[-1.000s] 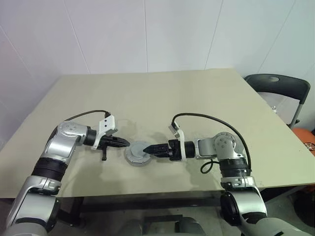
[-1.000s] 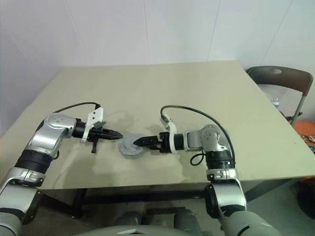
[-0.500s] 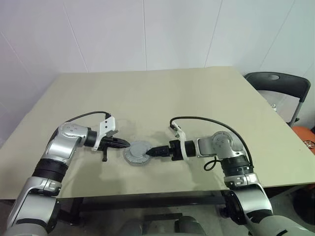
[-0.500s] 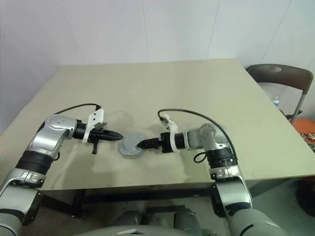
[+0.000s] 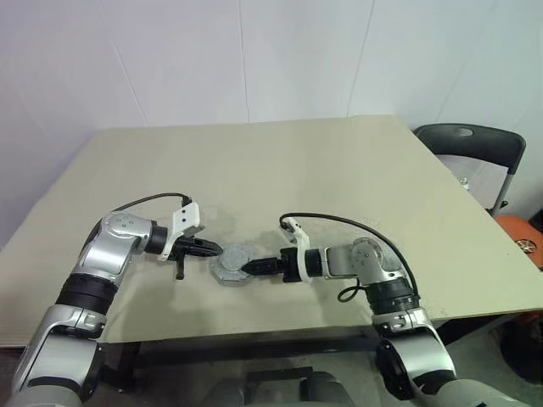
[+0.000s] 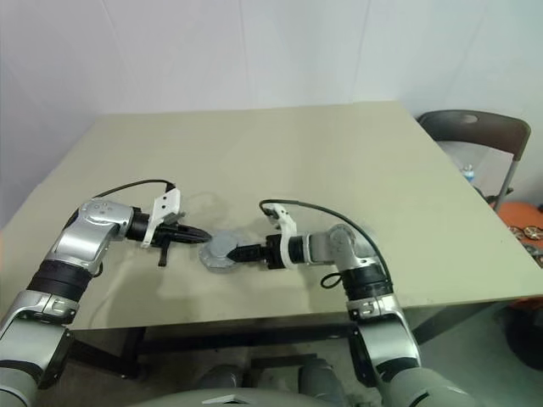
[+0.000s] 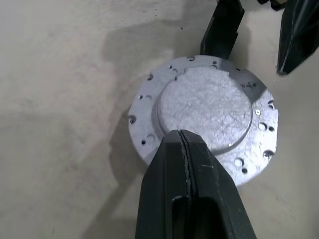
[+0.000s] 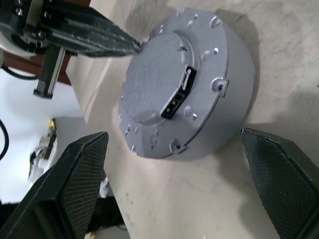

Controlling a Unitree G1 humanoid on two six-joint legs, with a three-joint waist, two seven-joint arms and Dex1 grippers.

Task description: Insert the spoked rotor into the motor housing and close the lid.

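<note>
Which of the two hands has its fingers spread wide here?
The right hand: its two fingers stand far apart on either side of the lidded motor housing. The left hand has its fingers pressed together over the lid.

Both arms wear silver shells with black joint bands. White brackets sit at the wrists, each trailing a looping black cable. The right gripper and left gripper have tapered black fingers.
</note>
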